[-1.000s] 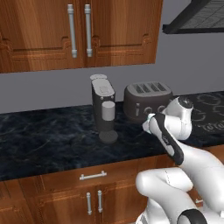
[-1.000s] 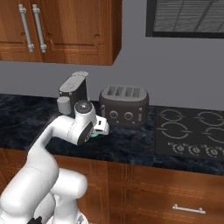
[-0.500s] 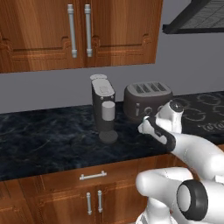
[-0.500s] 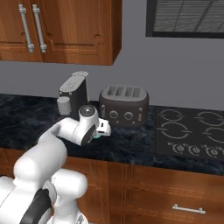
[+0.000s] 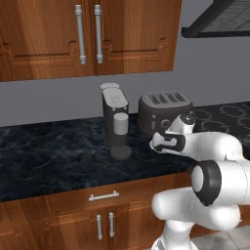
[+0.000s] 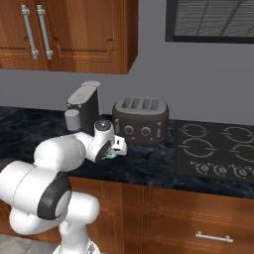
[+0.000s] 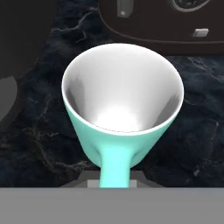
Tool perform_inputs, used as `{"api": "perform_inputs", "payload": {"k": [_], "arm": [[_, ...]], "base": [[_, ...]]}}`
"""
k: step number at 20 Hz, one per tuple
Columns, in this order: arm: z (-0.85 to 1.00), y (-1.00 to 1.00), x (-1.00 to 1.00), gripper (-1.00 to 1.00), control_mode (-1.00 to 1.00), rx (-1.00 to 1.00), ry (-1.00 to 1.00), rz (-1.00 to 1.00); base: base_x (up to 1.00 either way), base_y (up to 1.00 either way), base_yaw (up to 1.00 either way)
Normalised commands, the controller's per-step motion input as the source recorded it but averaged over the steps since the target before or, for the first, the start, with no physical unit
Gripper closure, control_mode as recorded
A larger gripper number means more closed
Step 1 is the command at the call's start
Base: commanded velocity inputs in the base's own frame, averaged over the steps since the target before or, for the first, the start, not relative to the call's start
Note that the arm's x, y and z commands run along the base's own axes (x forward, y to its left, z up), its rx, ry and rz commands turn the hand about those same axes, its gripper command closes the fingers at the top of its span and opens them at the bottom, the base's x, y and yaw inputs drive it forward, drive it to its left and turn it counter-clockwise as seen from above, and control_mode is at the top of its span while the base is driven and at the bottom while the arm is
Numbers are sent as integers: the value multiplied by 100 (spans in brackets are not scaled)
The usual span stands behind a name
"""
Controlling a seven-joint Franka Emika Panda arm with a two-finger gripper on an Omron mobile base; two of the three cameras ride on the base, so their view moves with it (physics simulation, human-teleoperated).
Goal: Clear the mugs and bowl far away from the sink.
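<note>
Teal mug, white inside, held by its handle in the clamped gripper above dark marble counter. Left base view: gripper near toaster and coffee machine. Right base view: teal visible at gripper, before toaster.

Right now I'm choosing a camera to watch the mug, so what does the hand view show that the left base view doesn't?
Hand view: the teal mug, white and empty inside, its handle toward the camera, above the dark counter. Left base view: the coffee maker, wooden cabinets, range hood and the gripper, shut on the mug. Both: the toaster, and the counter.
</note>
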Motion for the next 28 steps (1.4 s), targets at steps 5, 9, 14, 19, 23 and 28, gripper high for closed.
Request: {"api": "perform_inputs", "payload": {"k": [5, 9, 14, 19, 23, 28], "arm": [[-28, 0, 31, 100, -100, 0, 6, 0], [-36, 0, 21, 100, -100, 0, 3, 0], [-36, 0, 20, -100, -100, 0, 0, 0], [-6, 0, 4, -100, -100, 0, -1, 0], [13, 0, -23, -100, -100, 0, -17, 0], [40, 0, -27, -100, -100, 0, -20, 0]], "base": [[0, 0, 0], [0, 0, 0], [0, 0, 0], [0, 0, 0], [0, 0, 0], [0, 0, 0]]}}
